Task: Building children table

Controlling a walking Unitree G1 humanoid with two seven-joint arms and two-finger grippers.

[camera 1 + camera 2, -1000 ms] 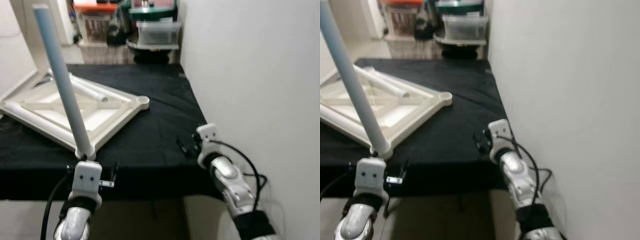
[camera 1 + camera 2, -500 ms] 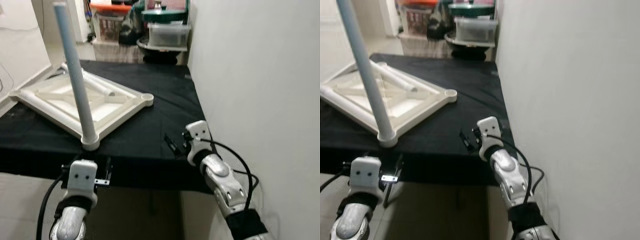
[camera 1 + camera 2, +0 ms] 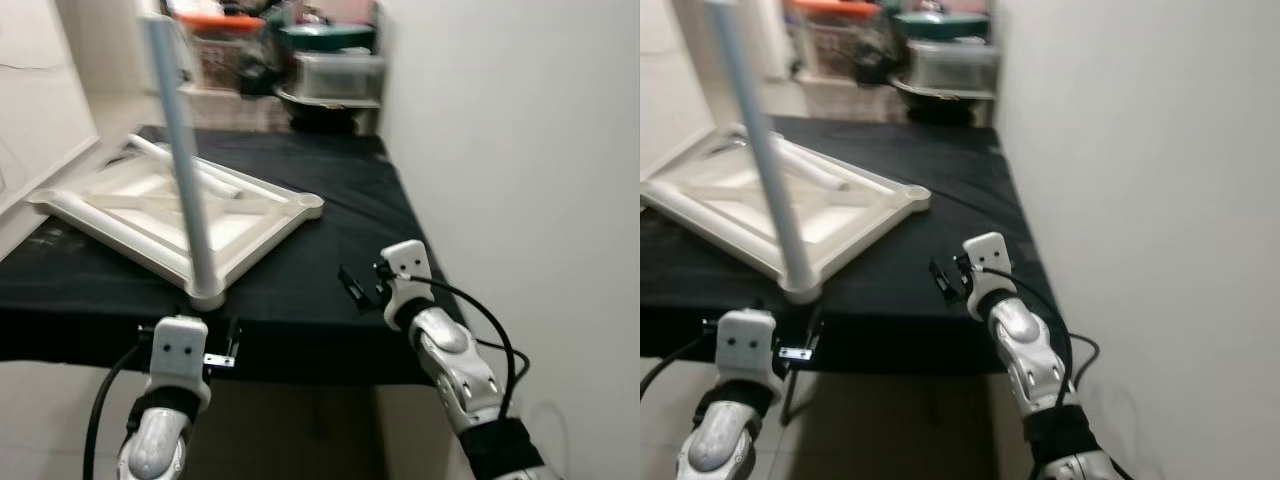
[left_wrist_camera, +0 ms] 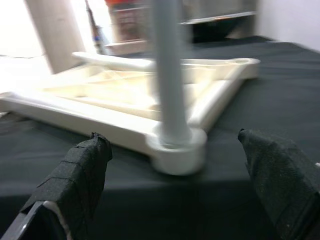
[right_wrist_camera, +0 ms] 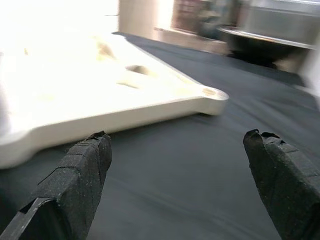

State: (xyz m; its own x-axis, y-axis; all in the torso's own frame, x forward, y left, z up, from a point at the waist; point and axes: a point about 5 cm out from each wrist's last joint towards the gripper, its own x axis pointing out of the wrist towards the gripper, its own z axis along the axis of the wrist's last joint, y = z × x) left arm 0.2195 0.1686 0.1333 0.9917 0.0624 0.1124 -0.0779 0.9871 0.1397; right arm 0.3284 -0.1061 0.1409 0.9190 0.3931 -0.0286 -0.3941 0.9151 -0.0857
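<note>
Table top (image 3: 175, 215) is lying upside down on the black cloth (image 3: 330, 250) covering the bench, with one pale blue leg (image 3: 185, 170) standing up from its near corner. Left gripper (image 4: 175, 175) sits just in front of that corner, fingers spread wide. Right gripper (image 3: 352, 287) hovers over the cloth near the wall (image 3: 510, 150), fingers spread too.

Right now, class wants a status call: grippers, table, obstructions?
Left gripper open, facing upright leg. Right gripper open over black cloth. Upturned tabletop lies flat, loose leg on it.
</note>
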